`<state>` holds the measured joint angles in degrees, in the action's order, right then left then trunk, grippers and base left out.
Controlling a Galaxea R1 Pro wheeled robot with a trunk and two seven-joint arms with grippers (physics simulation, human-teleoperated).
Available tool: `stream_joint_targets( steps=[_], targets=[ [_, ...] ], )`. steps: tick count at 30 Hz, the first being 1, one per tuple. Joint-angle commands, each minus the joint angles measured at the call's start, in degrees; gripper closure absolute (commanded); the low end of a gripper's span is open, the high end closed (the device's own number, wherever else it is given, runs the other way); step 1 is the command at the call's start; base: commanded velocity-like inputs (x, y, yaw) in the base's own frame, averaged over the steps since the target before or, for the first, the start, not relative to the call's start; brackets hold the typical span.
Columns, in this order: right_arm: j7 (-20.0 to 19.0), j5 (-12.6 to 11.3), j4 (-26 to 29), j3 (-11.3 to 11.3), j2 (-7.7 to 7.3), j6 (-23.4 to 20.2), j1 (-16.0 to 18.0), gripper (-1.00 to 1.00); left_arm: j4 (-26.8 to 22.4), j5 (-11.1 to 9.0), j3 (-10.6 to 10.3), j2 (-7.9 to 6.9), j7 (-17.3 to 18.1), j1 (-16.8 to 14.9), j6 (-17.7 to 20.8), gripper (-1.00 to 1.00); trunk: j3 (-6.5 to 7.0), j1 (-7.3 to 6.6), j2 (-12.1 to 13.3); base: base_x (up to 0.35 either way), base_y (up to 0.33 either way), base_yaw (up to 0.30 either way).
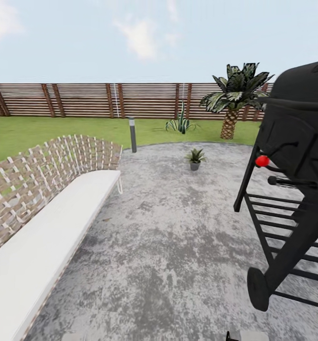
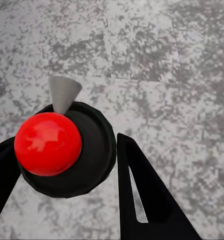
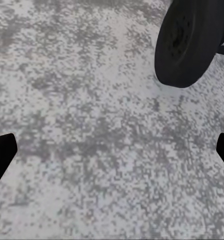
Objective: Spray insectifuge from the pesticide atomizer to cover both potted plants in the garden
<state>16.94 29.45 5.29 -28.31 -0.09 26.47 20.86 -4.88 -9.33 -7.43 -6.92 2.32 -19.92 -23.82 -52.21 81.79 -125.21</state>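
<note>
Between the two black fingers of the left gripper sits the pesticide atomizer, seen from above in the left wrist view: a round dark body with a glossy red ball top and a small grey cone nozzle beside it. One finger touches its left edge and the other stands just beside its right edge, so the bottle appears held, though a firm clamp cannot be told for sure. No label or writing can be read on it. Grey mottled paving lies beneath.

From the head view, going left to right: a long bench with a white seat and woven lattice back runs along the patio edge; a grey bollard lamp stands at the lawn border; a spiky agave clump sits by the brown slatted fence; one potted plant stands on the paving; a palm rises behind it; a black wheeled barbecue with a red knob looms at the right.

On the right gripper, the fingertips are spread wide with nothing between them, over bare paving near the barbecue's black wheel
</note>
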Motion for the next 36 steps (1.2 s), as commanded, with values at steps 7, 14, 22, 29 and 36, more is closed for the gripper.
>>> stream_joint_targets(
  steps=[7, 14, 22, 29, 36],
  targets=[
    [0.3, 0.6, -0.1, -0.3, 0.00, 0.2, 0.1, -1.00, 0.0, -0.6, -0.4, -0.03, 0.2, 0.0, -0.2, 1.00, 0.33, 0.03, 0.0, 0.335, 0.062, -0.204],
    [0.3, 0.6, -0.1, -0.3, 0.00, 0.2, 0.1, -1.00, 0.0, -0.6, -0.4, -0.03, 0.2, 0.0, -0.2, 1.00, 0.55, 0.03, 0.0, 0.336, 0.005, -0.118],
    [0.3, 0.6, -0.1, -0.3, 0.01, 0.2, 0.1, -1.00, 0.0, -0.6, -0.4, -0.03, 0.2, 0.0, -0.2, 1.00, 0.56, 0.03, 0.0, 0.336, 0.086, -0.003],
    [0.3, 0.6, -0.1, -0.3, 0.02, 0.2, 0.1, -1.00, 0.0, -0.6, -0.4, -0.03, 0.2, 0.0, -0.2, 1.00, 0.56, 0.03, 0.0, 0.336, 0.114, 0.000],
    [0.3, 0.6, -0.1, -0.3, 0.00, 0.2, 0.1, -1.00, 0.1, -0.6, -0.4, -0.03, 0.2, 0.0, -0.2, 1.00, 0.78, 0.03, 0.0, 0.337, 0.047, -0.141]
  ],
)
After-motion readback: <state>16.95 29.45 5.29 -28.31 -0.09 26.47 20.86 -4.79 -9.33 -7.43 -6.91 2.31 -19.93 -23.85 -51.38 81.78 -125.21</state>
